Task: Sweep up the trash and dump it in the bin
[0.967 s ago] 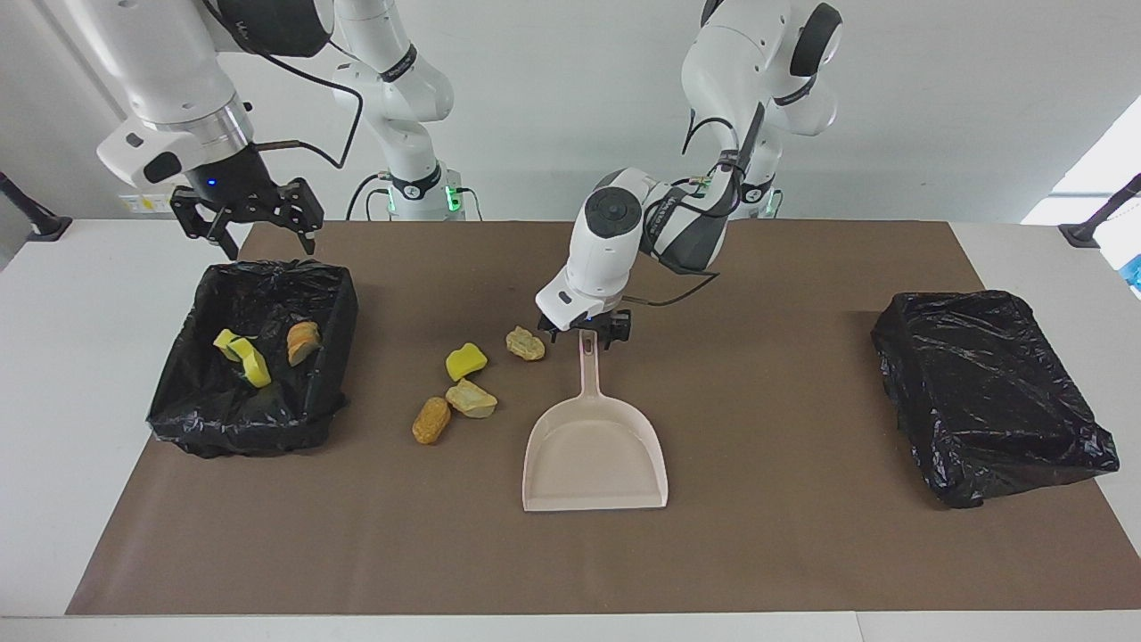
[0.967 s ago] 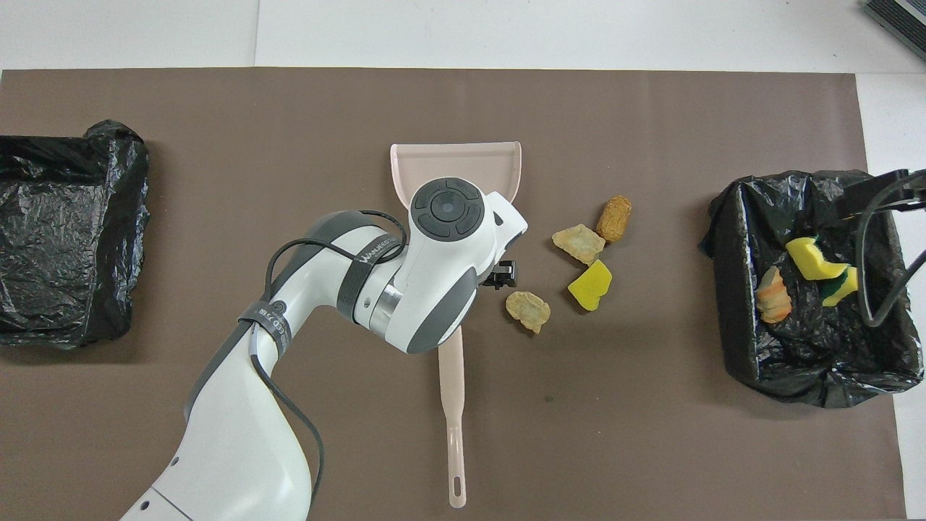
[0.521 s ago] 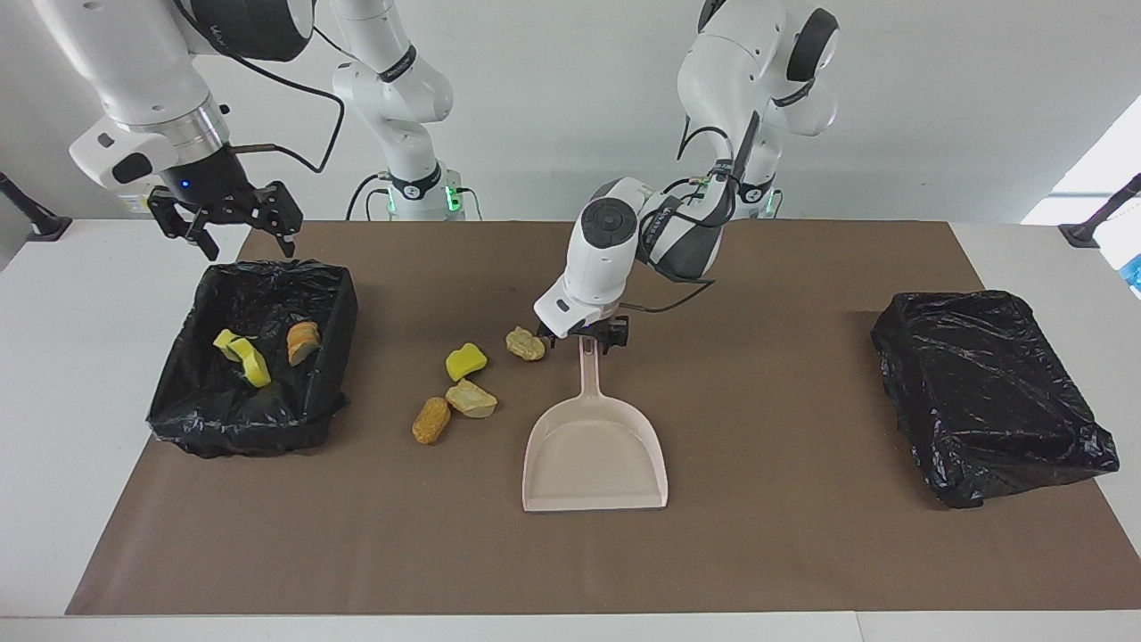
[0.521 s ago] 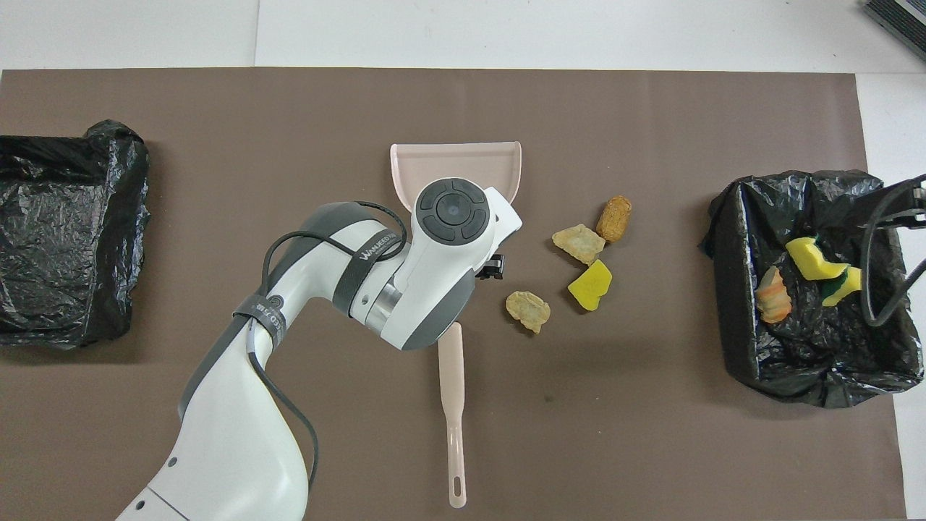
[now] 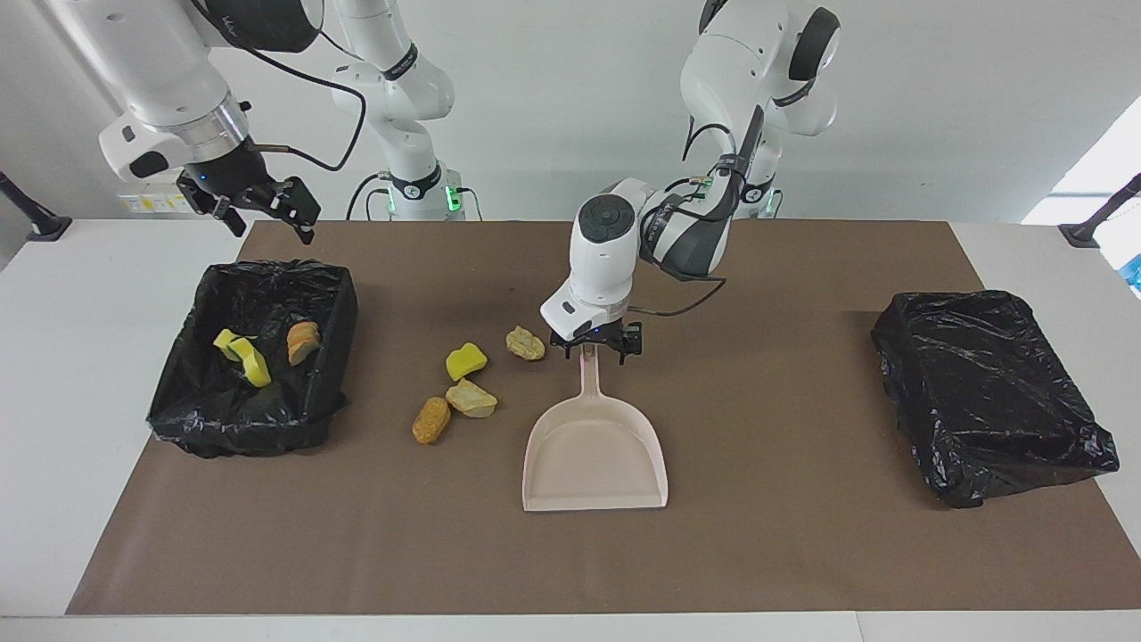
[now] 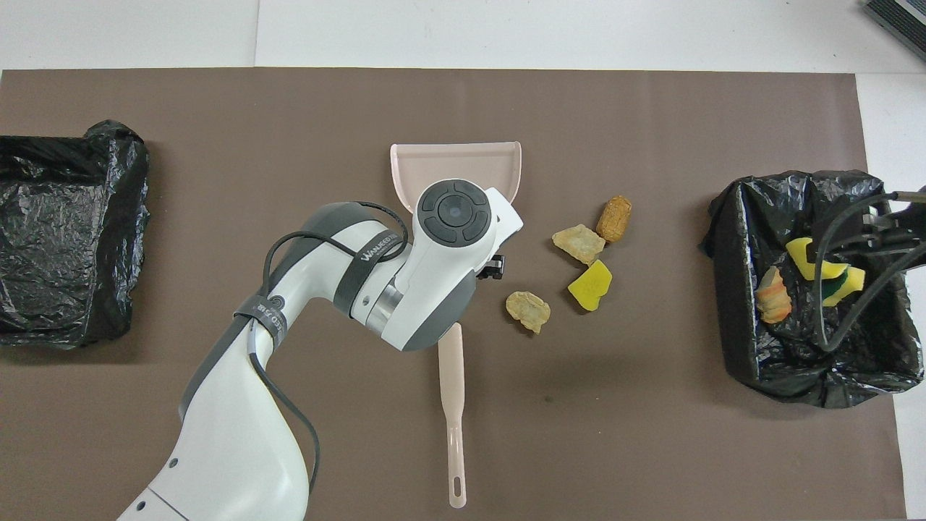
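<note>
A pale pink dustpan (image 5: 595, 455) lies flat mid-mat, its handle (image 5: 588, 370) pointing toward the robots; it also shows in the overhead view (image 6: 499, 163). My left gripper (image 5: 595, 344) is low over the handle's end, open, with a finger on either side of it. Several trash lumps lie on the mat beside the pan, toward the right arm's end: a tan one (image 5: 525, 343), a yellow one (image 5: 466, 360), another tan one (image 5: 471, 399) and an orange-brown one (image 5: 431, 419). My right gripper (image 5: 260, 203) hangs open and empty over the bin's (image 5: 337, 290) robot-side edge.
The black-bagged bin holds yellow lumps (image 5: 245, 357) and an orange-brown lump (image 5: 303, 341). A second black-bagged bin (image 5: 985, 392) sits at the left arm's end of the table. The brown mat (image 5: 802, 535) covers most of the table.
My left gripper has shifted slightly along the dustpan handle. My right gripper has swung about and shifted a little above the bin. The trash and dustpan have not moved.
</note>
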`<state>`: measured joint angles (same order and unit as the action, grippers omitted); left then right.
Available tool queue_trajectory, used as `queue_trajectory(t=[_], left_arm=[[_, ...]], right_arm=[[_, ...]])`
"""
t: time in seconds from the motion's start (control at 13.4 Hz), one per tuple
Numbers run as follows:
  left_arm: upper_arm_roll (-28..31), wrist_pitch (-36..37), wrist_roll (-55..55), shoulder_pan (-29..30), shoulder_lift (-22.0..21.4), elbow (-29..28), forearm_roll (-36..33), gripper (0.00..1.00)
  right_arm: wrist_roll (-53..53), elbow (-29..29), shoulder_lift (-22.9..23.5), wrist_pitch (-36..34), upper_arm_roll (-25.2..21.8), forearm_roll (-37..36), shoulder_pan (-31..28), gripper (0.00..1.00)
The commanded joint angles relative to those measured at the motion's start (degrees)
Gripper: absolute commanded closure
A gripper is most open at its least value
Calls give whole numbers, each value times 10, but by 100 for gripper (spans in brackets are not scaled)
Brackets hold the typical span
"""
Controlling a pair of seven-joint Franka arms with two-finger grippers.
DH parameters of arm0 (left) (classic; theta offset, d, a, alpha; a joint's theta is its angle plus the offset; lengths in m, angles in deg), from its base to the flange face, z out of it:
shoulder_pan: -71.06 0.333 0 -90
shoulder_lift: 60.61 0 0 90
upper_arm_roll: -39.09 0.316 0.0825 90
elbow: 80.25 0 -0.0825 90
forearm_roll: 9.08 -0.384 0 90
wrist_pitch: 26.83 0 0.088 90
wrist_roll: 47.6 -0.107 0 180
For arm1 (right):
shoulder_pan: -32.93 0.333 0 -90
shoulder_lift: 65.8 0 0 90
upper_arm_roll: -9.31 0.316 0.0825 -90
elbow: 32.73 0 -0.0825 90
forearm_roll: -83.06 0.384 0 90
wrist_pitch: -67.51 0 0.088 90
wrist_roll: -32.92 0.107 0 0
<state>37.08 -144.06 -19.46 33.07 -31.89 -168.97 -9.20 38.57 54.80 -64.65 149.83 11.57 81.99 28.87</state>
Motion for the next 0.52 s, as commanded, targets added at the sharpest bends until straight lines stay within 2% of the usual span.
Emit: queue_trajectory(t=[0.0, 0.07, 0.45], left_arm=[[3, -1, 6, -5, 0, 2, 19, 91], [4, -6, 8, -4, -1, 2, 35, 100], [9, 19, -12, 5, -37, -1, -8, 100]], right_arm=[[14, 100, -64, 72, 3, 14, -5, 0], [15, 100, -63, 81, 3, 14, -5, 0], [15, 100, -59, 119, 4, 14, -4, 0]])
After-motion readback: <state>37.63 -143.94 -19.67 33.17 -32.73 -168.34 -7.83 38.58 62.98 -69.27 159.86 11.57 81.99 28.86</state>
